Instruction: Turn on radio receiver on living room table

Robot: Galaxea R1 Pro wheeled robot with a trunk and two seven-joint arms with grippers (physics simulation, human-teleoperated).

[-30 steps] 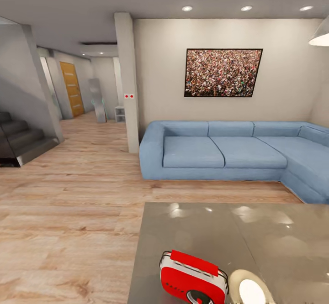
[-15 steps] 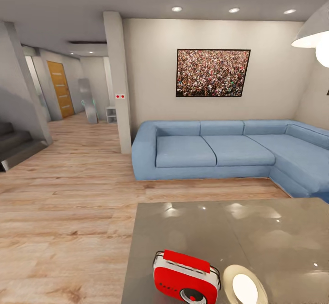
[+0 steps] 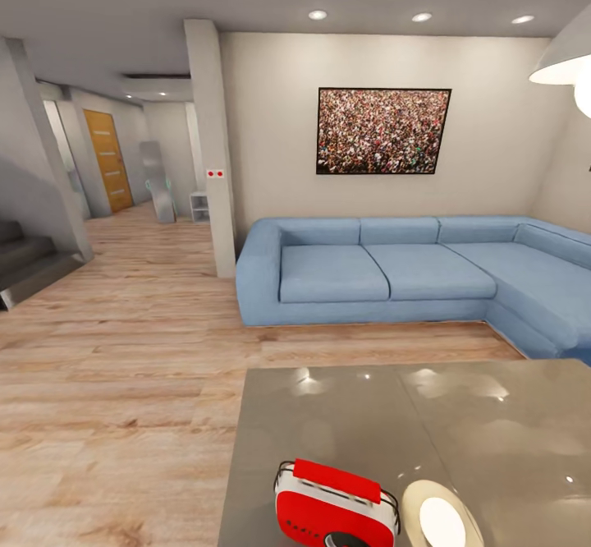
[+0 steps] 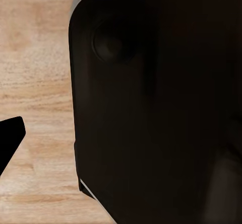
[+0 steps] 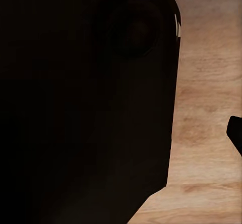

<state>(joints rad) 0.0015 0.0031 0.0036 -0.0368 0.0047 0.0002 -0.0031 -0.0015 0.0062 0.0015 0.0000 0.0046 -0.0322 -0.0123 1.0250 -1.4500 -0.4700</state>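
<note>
On the grey table (image 3: 345,415) — a glossy red radio receiver (image 3: 335,510), white-trimmed.

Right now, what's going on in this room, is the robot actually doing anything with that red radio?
Nothing is being handled yet. The small glossy red radio with the white trim band sits untouched near the front edge of the low glossy grey table, beside a bright lamp reflection. Behind the table stands the big blue L-shaped sofa under a framed crowd photo. Both wrist views look down at light wood plank floor past a dark body, so the fingers' state is unclear.
</note>
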